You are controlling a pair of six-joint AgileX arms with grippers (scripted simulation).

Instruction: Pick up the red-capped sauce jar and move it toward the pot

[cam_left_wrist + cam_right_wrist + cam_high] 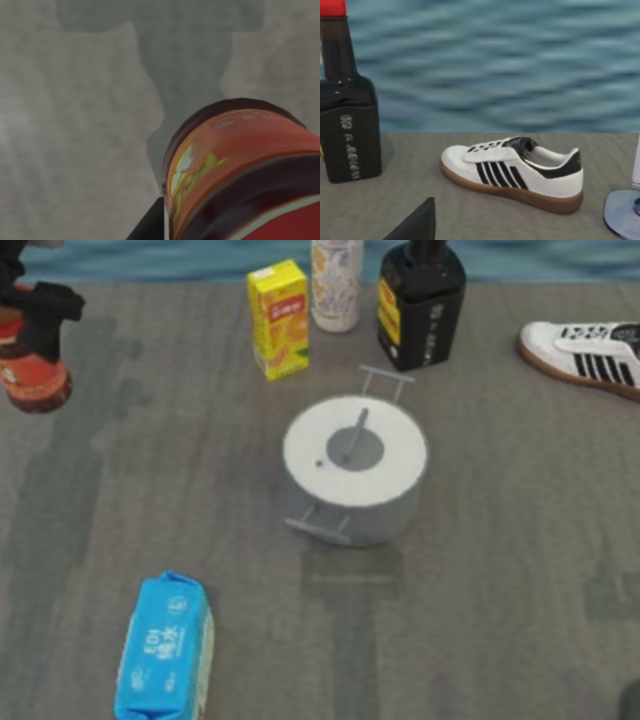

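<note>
At the desk's far left, the left claw (40,315) holds the red-capped sauce jar (33,375) aloft, clamped near its cap. Rigid, smooth glass, likely slippery and breakable. The pot (355,468) sits mid-desk. The right arm is parked.

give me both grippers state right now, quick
Left gripper: closed on the red-capped sauce jar, lifted at the table's far left.
Right gripper: out of the top view, state cannot be told.

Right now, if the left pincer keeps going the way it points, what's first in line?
Bare table, judging by the left wrist view. The left pincer carries the red-capped sauce jar pointing down at grey tabletop; nothing else shows in that line.
</note>
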